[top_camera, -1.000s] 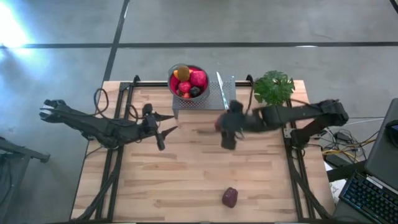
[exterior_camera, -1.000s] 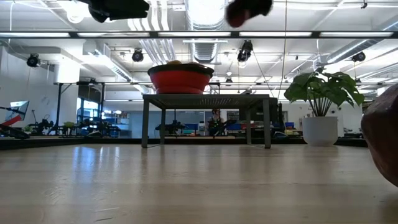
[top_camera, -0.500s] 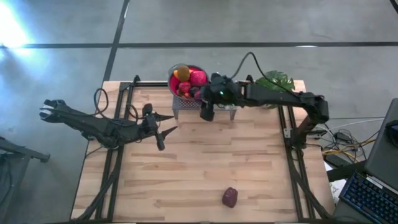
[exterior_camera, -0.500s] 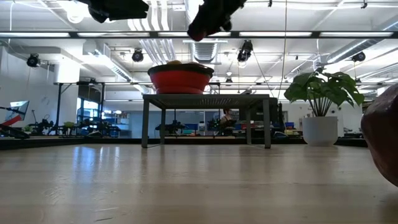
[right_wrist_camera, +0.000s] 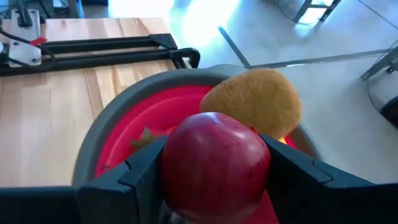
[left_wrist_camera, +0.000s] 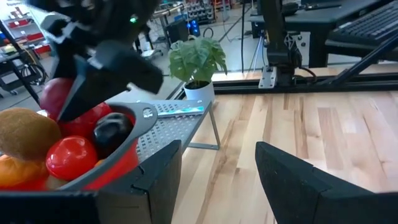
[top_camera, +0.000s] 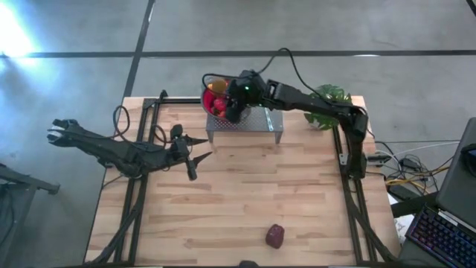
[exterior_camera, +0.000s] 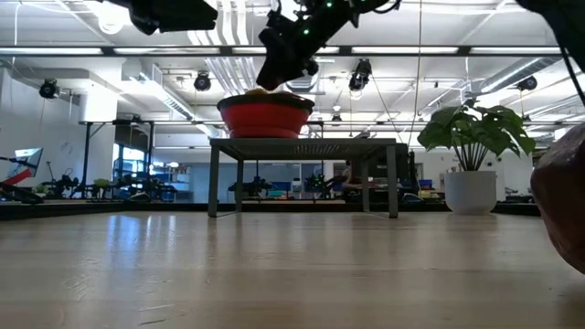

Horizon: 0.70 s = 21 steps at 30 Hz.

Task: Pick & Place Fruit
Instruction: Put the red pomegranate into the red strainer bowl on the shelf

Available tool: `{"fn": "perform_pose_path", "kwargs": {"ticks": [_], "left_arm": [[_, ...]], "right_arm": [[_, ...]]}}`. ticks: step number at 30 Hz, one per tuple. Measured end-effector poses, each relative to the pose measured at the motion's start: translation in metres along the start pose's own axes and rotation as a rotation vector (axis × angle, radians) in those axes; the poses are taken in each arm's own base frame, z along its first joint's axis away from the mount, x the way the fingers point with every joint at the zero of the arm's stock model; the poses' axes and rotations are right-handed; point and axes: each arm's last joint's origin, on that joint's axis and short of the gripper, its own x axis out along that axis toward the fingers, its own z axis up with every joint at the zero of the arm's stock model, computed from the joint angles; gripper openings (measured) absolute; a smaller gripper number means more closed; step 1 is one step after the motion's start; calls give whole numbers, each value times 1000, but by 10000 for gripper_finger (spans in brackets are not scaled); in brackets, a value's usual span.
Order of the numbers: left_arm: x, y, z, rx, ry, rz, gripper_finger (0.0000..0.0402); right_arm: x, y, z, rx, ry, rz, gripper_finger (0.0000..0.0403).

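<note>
Red apple (right_wrist_camera: 214, 165) pinched between right gripper (right_wrist_camera: 214, 180) fingers, held over red-lined bowl (right_wrist_camera: 124, 130). Left gripper (left_wrist_camera: 217, 180) fingers spread, empty, hovering left of stand (top_camera: 245, 123). Maroon fruit (top_camera: 275, 236) on table (top_camera: 223, 208).

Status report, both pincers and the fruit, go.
Right pincer over the bowl, shut on a red apple. Left pincer open, empty, waiting mid-table. Maroon fruit lies at near edge. Nothing in the way.

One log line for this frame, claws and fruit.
right claw: shut on red apple, over bowl | left claw: open, idle | maroon fruit: on table
</note>
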Motion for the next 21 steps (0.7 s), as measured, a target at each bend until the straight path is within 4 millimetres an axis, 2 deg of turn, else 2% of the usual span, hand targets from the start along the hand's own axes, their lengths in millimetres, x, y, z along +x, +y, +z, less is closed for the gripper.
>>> {"fn": "perform_pose_path", "kwargs": {"ticks": [9, 16, 21], "left_arm": [[0, 0, -2, 12, 16, -1, 211], [0, 0, -2, 11, 14, -1, 211], [0, 0, -2, 10, 14, -1, 211]], "right_arm": [[30, 2, 3, -27, 96, 9, 219], [35, 1, 3, -51, 166, 17, 224], [32, 0, 5, -37, 171, 16, 252]]}}
